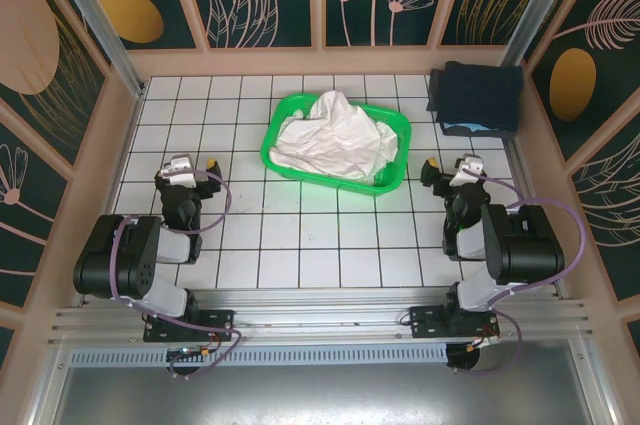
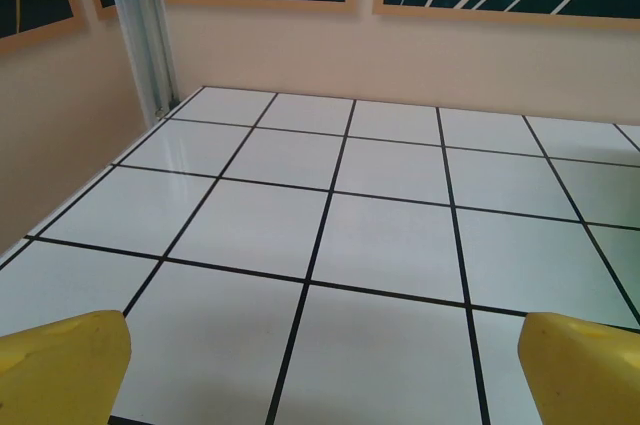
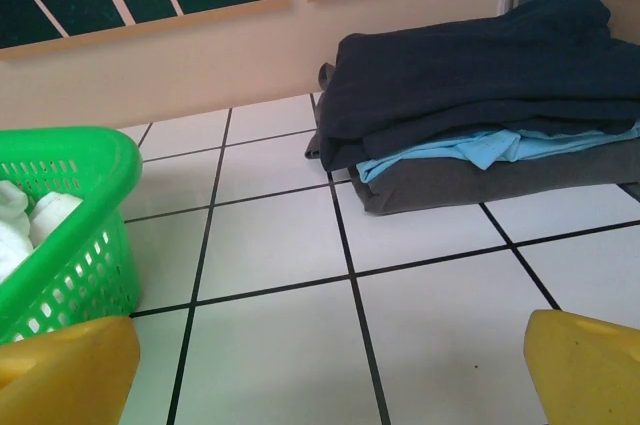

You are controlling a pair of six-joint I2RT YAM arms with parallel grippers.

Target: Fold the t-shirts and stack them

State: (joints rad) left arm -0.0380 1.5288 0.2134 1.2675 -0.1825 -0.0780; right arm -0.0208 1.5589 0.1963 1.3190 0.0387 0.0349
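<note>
Your left gripper (image 1: 193,163) and right gripper (image 1: 448,167) both stand wide and empty above the white tiled table (image 1: 300,235). Crumpled white cloth t-shirts (image 1: 335,140) lie heaped in the green plastic mesh basket (image 1: 392,177); pinch too deep and you may lift several together, or drag the basket.

The white tiled table (image 1: 300,245) bears a green basket (image 1: 392,167) at twelve o'clock. A folded dark clothes stack (image 1: 478,95) lies at two o'clock.

Two black robot arms, left arm (image 1: 130,260) and right arm (image 1: 505,240), fat round joints, white and grey covers near the wrists, thin purple cables (image 1: 229,203) looping along each, bright yellow fingertips (image 2: 60,370), flat black base plates (image 1: 190,325)
</note>
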